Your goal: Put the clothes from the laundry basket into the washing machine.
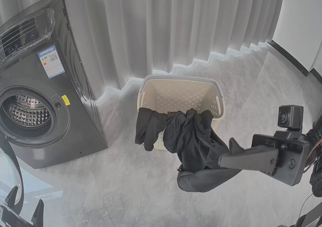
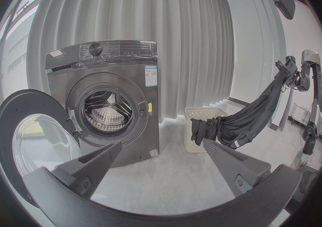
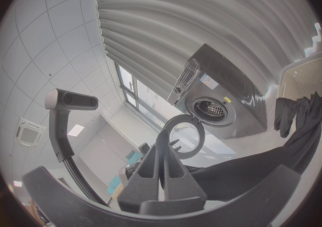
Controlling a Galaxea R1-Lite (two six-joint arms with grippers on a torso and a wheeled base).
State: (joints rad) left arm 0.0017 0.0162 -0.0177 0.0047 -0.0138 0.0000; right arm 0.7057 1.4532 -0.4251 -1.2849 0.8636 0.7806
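1. Now, a pale pleated curtain is seen hanging down to the grey floor behind everything.
2. Over on the left, the washing machine is found standing with its round door swung wide open and the steel drum laid bare.
3. Near it, up against the curtain, the cream laundry basket is set on the floor.
4. The black clothes are draped over the basket's near rim. One piece is left hanging down the outside wall, and the rest is drawn out and up to the right, clear of the floor.
5. The right gripper is clamped tight on that cloth, its fingers pressed together with the fabric pinched between them.
6. The left gripper is held low in front of the open door, its fingers spread wide, and nothing is held between them.
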